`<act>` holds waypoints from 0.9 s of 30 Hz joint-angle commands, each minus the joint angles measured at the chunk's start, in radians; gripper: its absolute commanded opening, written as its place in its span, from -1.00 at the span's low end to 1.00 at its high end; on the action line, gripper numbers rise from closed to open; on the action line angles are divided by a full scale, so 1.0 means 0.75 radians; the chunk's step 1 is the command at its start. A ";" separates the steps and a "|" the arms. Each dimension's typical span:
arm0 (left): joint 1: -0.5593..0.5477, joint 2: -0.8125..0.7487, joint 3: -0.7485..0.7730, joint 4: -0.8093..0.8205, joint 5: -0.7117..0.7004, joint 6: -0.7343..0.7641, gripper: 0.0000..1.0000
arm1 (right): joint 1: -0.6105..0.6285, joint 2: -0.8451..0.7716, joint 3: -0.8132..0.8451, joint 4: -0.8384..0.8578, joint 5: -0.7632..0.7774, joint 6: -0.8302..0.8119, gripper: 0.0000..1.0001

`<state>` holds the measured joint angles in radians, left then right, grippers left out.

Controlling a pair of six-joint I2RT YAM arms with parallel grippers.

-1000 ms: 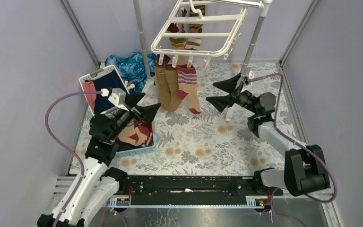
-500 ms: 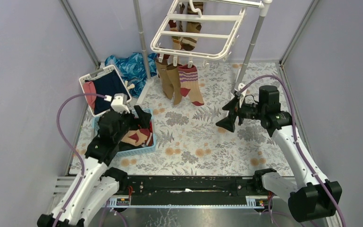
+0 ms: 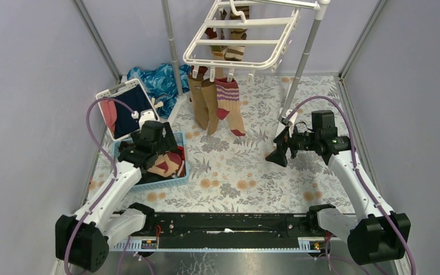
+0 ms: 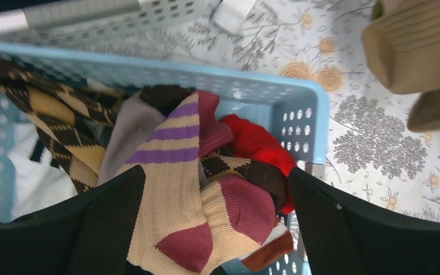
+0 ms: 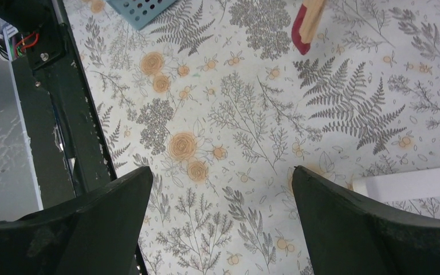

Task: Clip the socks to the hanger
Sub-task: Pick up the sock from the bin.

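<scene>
1. Two robot arms: the left arm [image 3: 109, 189] and the right arm [image 3: 355, 183].
2. Two grippers: the left gripper [image 4: 215, 183] and the right gripper [image 5: 220, 177].
3. One hanger [image 3: 238, 43], between two poles [image 3: 172, 51].
4. Three socks [image 3: 209, 106] hang from its near edge, and at least two more show behind the frame.
5. One blue basket [image 4: 166, 67], holding socks too tangled to count.
6. One white basket [image 3: 117, 87].
7. One blue cloth [image 3: 157, 80].
</scene>
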<state>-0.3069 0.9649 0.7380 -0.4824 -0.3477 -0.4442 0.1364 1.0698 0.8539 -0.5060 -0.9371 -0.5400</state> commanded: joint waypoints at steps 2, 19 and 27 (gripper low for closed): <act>0.004 0.021 -0.070 0.035 -0.128 -0.259 0.48 | -0.004 0.003 0.042 -0.084 0.043 -0.057 0.99; 0.004 0.329 -0.038 -0.029 -0.183 -0.465 -0.25 | -0.004 0.001 0.061 -0.132 0.028 -0.074 1.00; 0.004 0.371 -0.023 -0.044 -0.202 -0.457 -0.41 | -0.004 0.001 0.077 -0.157 0.003 -0.083 0.99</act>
<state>-0.3069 1.2297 0.6918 -0.4953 -0.4793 -0.7731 0.1364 1.0771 0.8673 -0.6010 -0.9081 -0.5880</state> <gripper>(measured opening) 0.347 0.995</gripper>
